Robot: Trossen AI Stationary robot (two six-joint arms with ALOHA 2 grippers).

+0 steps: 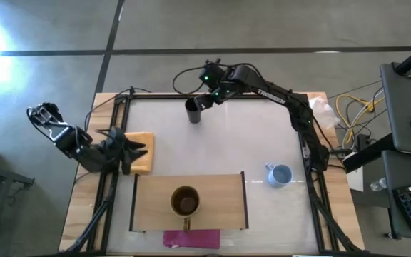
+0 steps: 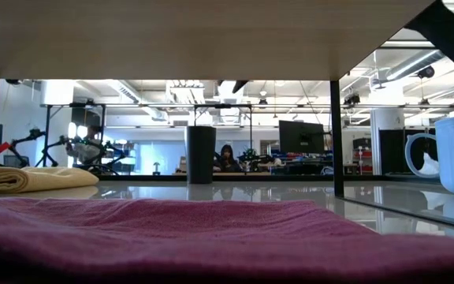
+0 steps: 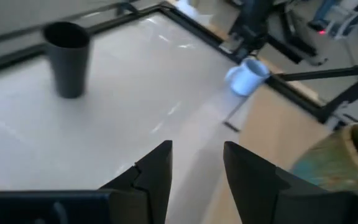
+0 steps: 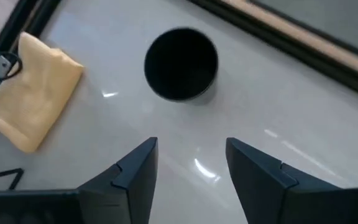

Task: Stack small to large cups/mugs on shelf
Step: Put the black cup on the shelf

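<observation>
Your target, the narrow black cylindrical cup (image 1: 193, 111), stands upright on the white tabletop (image 1: 220, 143) near the far edge, well apart from the flat light-wood shelf board (image 1: 220, 193) at the near side. The right gripper (image 1: 207, 100) hovers just beside and above that cup, its jaws spread apart and gripping nothing; in the right wrist view the cup's open mouth (image 4: 180, 63) lies ahead of the fingers (image 4: 135, 168), not yet between them.

To do this well, centre the cup between the 2 fingers before you descend, come down around the wall below the rim, and close gently, since a tall narrow cup probably tips under an off-centre push.

The wide brown mug with a handle (image 1: 185, 203) already sits on the shelf, and the pale blue mug (image 1: 280, 175) stands on the table just beside the shelf's right edge. By my reading, 1 of 3 vessels is placed.

The left gripper (image 1: 123, 148) is moving over the folded yellow cloth (image 1: 143, 152), jaws parted and empty.
</observation>
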